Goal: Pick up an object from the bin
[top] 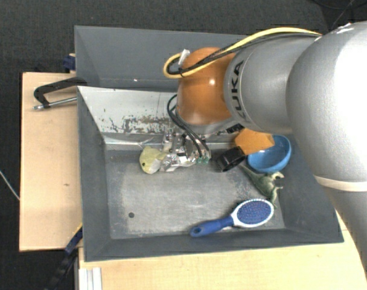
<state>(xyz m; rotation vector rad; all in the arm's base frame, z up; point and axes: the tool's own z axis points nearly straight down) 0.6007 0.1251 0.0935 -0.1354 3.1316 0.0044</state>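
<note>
**Gripper beside a pale yellow lump, mid-bin**

In the camera view, your gripper [182, 154] sits low at frame centre, just beside one pale yellow lump [150, 160]. You cannot tell whether it is released or clenched. At lower right lie one blue brush [238, 217], one blue bowl [273, 157], one green toy [268, 183] and one black piece [229, 159]. The grey bin [141, 213] has a scuffed floor.

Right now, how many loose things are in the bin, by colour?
Blue: 2, brush and bowl
Orange: 1, angular thing, partly under the arm
Black: 1, block
Green: 1, toy
Pale yellow: 1, lump beside the gripper
Total: 6
</note>
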